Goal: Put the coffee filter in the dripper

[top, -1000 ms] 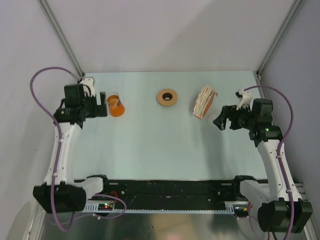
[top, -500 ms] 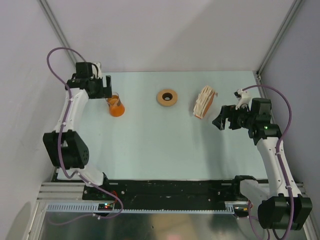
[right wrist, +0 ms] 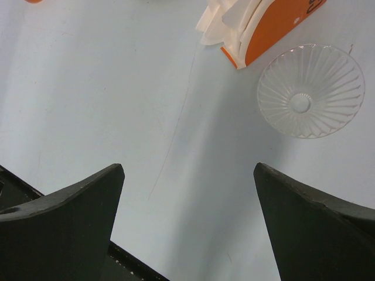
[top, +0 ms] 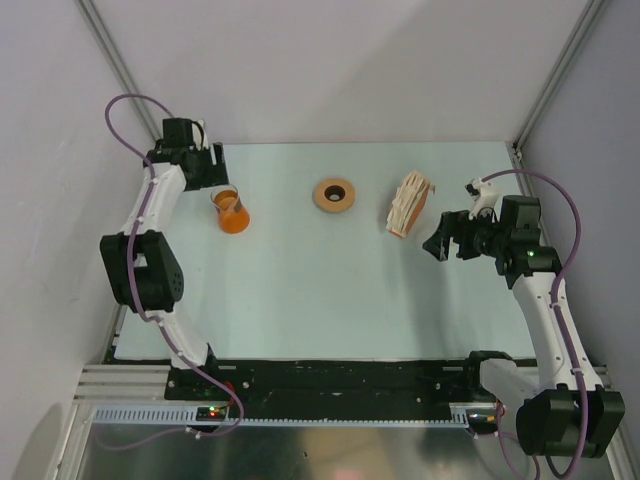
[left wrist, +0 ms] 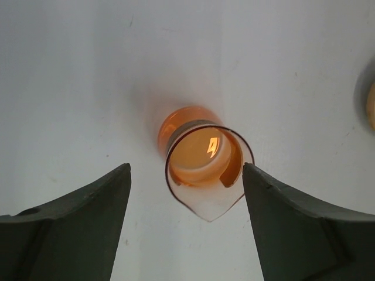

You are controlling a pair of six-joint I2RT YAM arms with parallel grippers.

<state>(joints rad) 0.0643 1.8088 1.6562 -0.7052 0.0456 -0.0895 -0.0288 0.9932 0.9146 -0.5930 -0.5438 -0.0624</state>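
Two arms, L arm (top: 155,200) & R arm (top: 545,310): white tubular links w/ black joint housings and black base blocks. A purple cable (top: 110,120) loops off each wrist and runs along the links. Small green LED (top: 530,257) lit on R arm's upper black joint. Wrist views: fingers (left wrist: 64,228) dark grey, matte, broad wedge shapes w/ curved inner edges.

The orange beaker (left wrist: 202,170) is glossy, see-through glass or plastic with a bright glint. The surface (left wrist: 88,70) looks smooth, matt and pale. The filter stack (right wrist: 225,17) is soft white paper in orange card. The fluted dish (right wrist: 310,91) is clear and shiny. The dripper (top: 335,194) looks matt tan.
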